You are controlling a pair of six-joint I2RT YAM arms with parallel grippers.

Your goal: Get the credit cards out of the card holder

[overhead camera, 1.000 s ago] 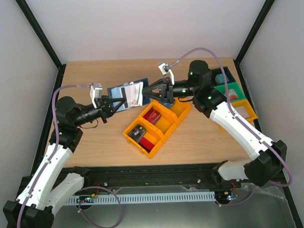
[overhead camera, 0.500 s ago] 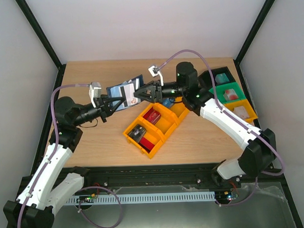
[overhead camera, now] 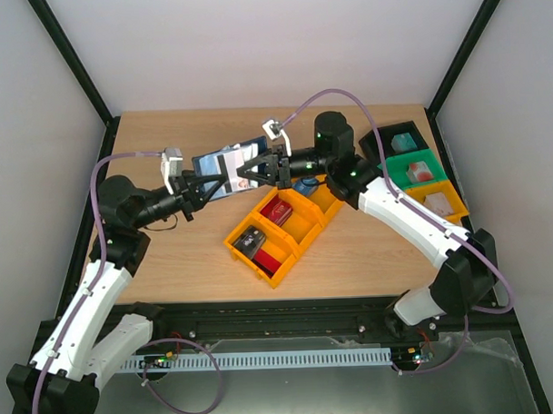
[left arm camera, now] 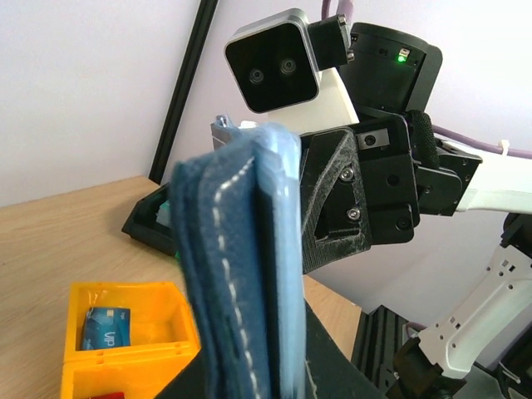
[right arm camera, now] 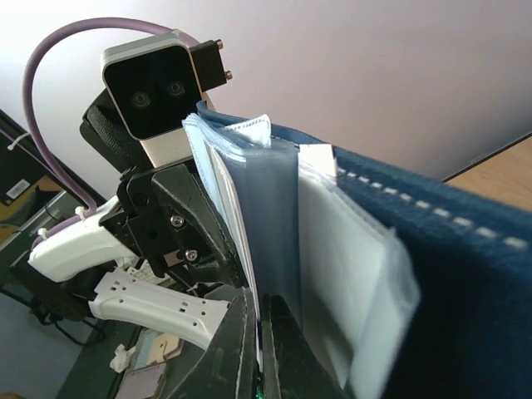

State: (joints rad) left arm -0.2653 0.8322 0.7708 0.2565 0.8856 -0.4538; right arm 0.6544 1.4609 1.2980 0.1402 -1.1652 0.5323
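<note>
White walls and black frame posts close in a pale wooden bench [overhead camera: 169,256], seen from above with both arms reaching toward its far middle. Raised above the bench there, the card holder [overhead camera: 222,163] hangs open and tilted, its lighter blue inside turned upward. The left tool [overhead camera: 219,183] grips its near left edge, jaws pressed narrow on the navy cover. From the right, the right tool [overhead camera: 256,170] meets the holder's right end, jaws pinched fully together at the inner leaves.

From the right wrist, the two fingers [right arm camera: 235,353] sit tight against each other at the foot of the holder's clear and pale leaves [right arm camera: 332,249]. A thin pale edge runs down between them; whether that is a card or a sleeve cannot be told. The stitched navy cover [right arm camera: 449,274] stands to the right of those leaves.

From the left wrist, the holder shows edge-on and upright, with the right tool's black body touching its lighter blue side.

Just near and right of the raised holder, a yellow three-compartment bin [overhead camera: 301,247] lies slantwise on the bench. A red card [overhead camera: 277,210] lies in its middle compartment, a dark card [overhead camera: 249,239] in the near one, and a blue card [left arm camera: 105,326] in the far one. Along the far right edge stand a black tray [overhead camera: 383,147], a green tray [overhead camera: 401,169] and a small yellow tray [overhead camera: 455,194].
</note>
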